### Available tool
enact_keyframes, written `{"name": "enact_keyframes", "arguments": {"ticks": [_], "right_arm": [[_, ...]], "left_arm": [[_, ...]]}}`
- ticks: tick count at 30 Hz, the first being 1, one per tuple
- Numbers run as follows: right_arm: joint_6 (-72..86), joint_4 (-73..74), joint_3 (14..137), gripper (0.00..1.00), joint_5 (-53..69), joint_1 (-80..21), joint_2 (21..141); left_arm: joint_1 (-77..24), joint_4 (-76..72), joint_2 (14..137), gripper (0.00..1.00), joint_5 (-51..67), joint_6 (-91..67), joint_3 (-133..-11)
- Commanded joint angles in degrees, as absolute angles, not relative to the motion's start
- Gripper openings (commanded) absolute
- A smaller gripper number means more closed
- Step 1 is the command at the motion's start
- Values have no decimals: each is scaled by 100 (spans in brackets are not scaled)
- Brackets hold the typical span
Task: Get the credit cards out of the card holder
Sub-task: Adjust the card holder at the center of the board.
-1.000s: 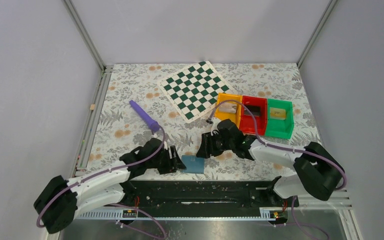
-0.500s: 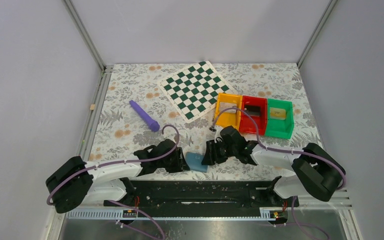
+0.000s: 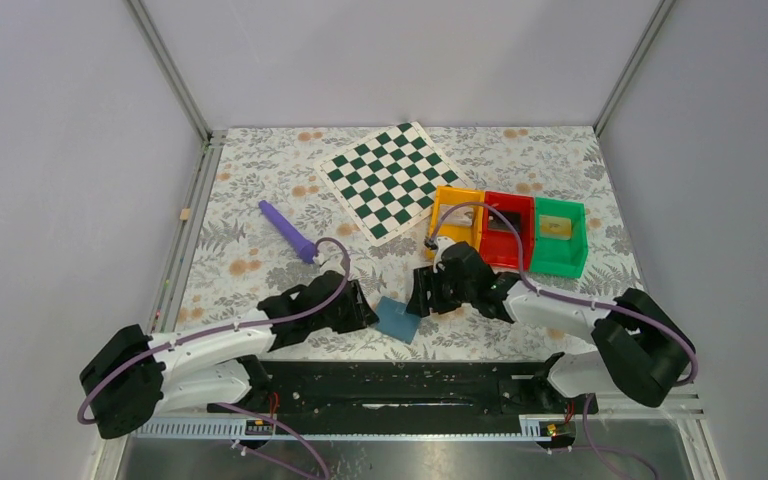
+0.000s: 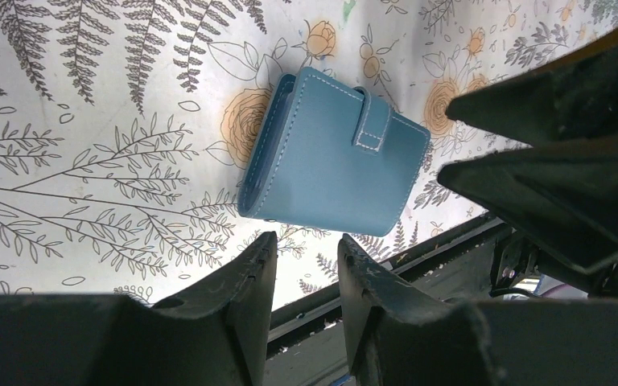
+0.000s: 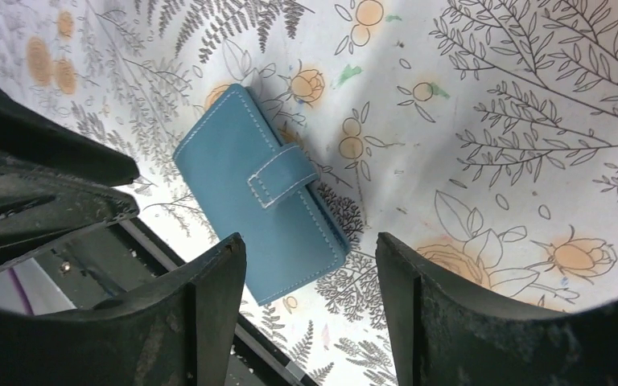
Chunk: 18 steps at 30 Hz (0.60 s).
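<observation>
The card holder (image 3: 397,318) is a blue wallet lying shut on the floral cloth near the front edge, its strap (image 4: 372,129) fastened. It also shows as the card holder (image 4: 334,157) and the card holder (image 5: 257,197) in the wrist views. No credit cards show at it. A yellow-gold card (image 3: 556,227) lies in the green bin (image 3: 558,262). My left gripper (image 3: 365,312) (image 4: 306,237) hovers just left of the wallet, jaws narrowly apart and empty. My right gripper (image 3: 418,300) (image 5: 310,239) hovers just right of it, jaws wide and empty.
A green-white chequered board (image 3: 390,180) lies at the back. A purple stick (image 3: 288,231) rests at the left. The orange bin (image 3: 458,194) and the red bin (image 3: 508,197) stand beside the green one, the red holding a dark flat thing. The black base rail (image 3: 400,375) runs just in front of the wallet.
The left gripper has narrowed and shifted up beside the wallet. The wallet has turned a little and slid slightly away from the rail. The right gripper has widened.
</observation>
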<state>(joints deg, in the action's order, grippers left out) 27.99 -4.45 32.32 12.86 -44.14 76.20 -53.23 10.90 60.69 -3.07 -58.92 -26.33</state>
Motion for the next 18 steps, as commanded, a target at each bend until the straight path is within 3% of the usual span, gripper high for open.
{"name": "enact_keyframes", "arguments": {"ticks": [1, 10, 14, 18], "right_arm": [[2435, -303, 3585, 67, 1288, -4324, 7932], [2636, -774, 3501, 59, 2377, -4307, 8406], [2849, -992, 3297, 45, 2661, -4303, 8014], [3162, -1313, 3083, 22, 2844, -4299, 7554]], "left_arm": [[-5336, 527, 6021, 34, -123, -6006, -2388], [-5339, 48, 6744, 34, 148, -6025, -2355], [-5346, -96, 6910, 33, 209, -6025, -2368], [-5351, -244, 7087, 33, 268, -5997, -2435]]}}
